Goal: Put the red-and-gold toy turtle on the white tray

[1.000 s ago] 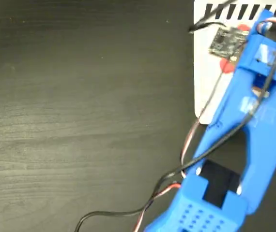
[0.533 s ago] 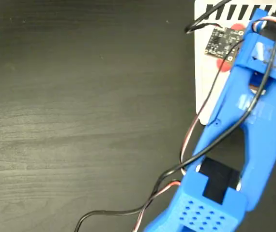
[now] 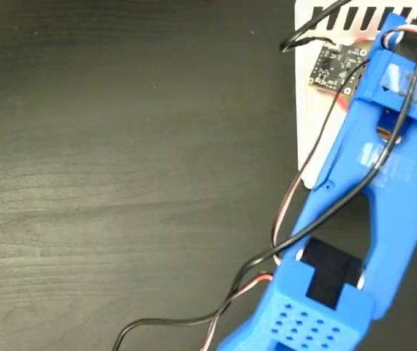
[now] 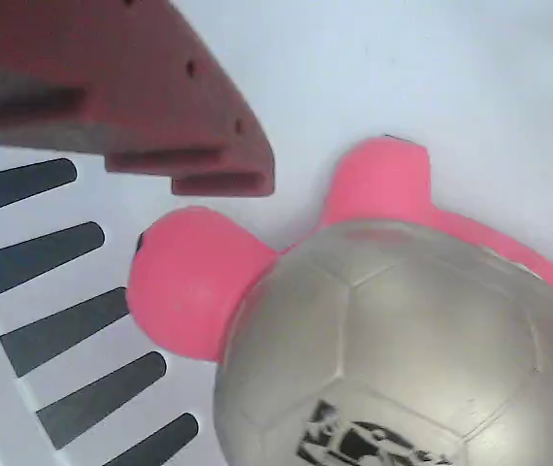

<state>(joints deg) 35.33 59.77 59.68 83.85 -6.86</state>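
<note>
Item: red-and-gold toy turtle (image 4: 383, 330), shell dome uppermost with a dark printed mark, pink-red head toward the left of the wrist view.
Location: resting on the white tray (image 4: 471, 87), head just beside the striped edge; in the fixed view the arm covers it.
Carrier: white tray (image 3: 312, 124), at the top right corner of the dark table (image 3: 121, 183).
Tool: gripper, only one red finger (image 4: 121, 92) visible, at the upper left of the wrist view, apart from the turtle's head.
Tool state: cannot tell how wide it stands; the second finger is out of view, and nothing appears clamped.
Key relation: turtle lies below and right of the visible finger, long axis running left to right across the wrist view.
Judgement: placement looks done; the next move is probably a clear lift away.
</note>
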